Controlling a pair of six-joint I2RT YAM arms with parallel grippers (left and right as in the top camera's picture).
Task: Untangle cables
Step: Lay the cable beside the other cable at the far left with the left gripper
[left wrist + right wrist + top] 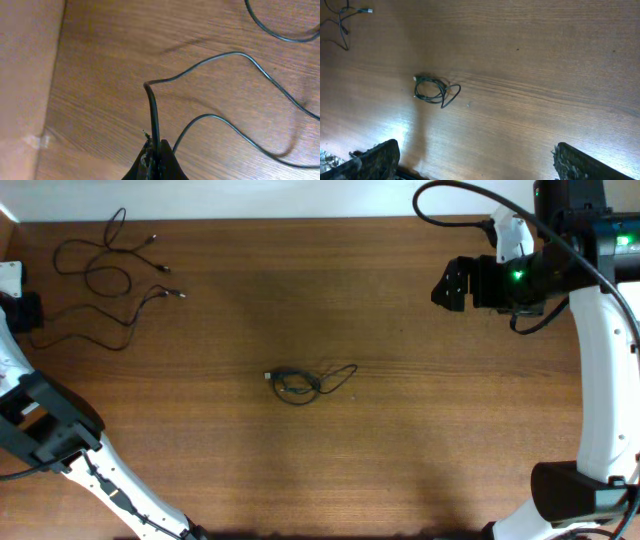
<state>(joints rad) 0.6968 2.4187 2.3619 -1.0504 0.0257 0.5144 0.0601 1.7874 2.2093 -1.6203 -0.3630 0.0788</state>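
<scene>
The small coiled bundle of thin black cable (300, 383) (432, 91) lies near the middle of the brown wooden table (420, 440), with bare wood open on every side. In the overhead view a light-coloured plug shows at its left end.

The loose thin black cable strands (105, 275) (240, 60) spread over the far left corner, close to the table's far and left edges. Several silver-tipped ends point toward the table's middle. These strands lie well apart from the coiled bundle.

The left gripper (24, 312) (155, 157) sits at the table's left edge, jaws closed tight on one strand. In the left wrist view that strand rises from the fingertips, bends sharply and trails off across the wood.

The right gripper (448, 283) (475, 150) hangs over the far right part of the table, jaws spread wide, holding nothing. The coiled bundle lies well apart from it, ahead and to the left in the right wrist view, with clear wood between.
</scene>
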